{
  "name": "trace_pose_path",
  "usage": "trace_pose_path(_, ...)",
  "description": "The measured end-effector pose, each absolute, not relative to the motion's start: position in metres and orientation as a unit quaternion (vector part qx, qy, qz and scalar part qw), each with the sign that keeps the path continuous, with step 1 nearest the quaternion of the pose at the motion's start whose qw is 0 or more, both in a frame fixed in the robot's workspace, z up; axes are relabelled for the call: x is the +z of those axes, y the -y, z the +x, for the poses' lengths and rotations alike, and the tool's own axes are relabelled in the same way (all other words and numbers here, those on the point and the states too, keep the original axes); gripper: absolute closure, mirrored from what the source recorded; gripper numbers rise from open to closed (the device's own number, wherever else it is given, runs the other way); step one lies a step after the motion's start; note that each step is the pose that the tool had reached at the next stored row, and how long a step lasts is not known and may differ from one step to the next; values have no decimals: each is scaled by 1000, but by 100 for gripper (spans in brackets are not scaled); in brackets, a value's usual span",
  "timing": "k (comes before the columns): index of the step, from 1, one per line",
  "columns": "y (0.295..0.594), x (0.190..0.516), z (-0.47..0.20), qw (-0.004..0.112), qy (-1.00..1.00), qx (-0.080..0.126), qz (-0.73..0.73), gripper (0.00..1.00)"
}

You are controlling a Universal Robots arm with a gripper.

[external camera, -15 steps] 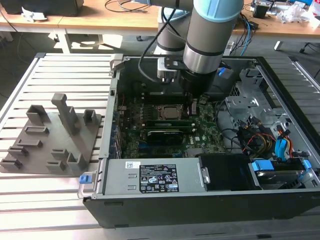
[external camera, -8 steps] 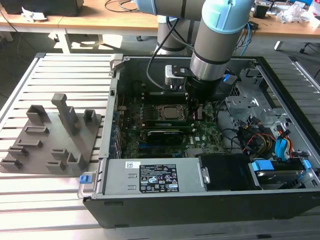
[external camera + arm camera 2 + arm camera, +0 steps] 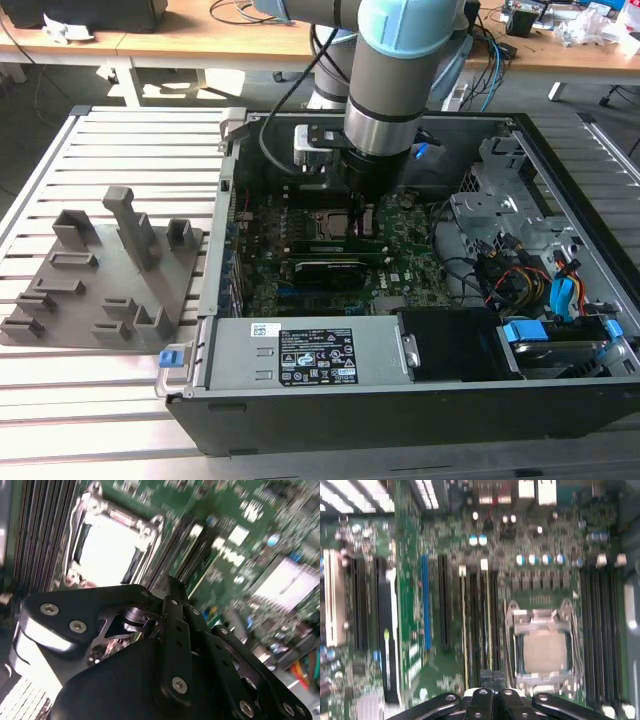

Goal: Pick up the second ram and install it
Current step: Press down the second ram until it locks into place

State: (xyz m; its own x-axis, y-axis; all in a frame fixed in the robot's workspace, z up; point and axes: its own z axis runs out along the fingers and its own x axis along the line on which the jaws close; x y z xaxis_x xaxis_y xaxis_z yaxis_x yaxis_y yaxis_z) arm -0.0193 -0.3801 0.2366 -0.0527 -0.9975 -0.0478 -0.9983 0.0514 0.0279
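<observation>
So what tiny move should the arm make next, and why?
Probably a slight, slow push straight down: the black gripper hovers right over the long dark memory slots beside the square silver processor socket on the green motherboard.

Arm point(image 3: 385, 90) down inside case point(image 3: 350, 350) — cable bundle point(image 3: 500, 275), drive cage point(image 3: 505, 185) crowd exterior view's right.

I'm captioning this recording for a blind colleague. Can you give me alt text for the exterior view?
The robot arm reaches down into an open computer case, with its gripper low over the green motherboard beside the processor socket. A grey holder tray sits on the slatted table at the exterior view's left.
</observation>
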Motion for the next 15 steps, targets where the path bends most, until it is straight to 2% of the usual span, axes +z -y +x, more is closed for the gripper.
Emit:
trace_pose_path(7, 380, 231, -79, 9, -725, 25, -688, 89)
trace_pose_path(15, 380, 229, -80, 9, -725, 25, -688, 89)
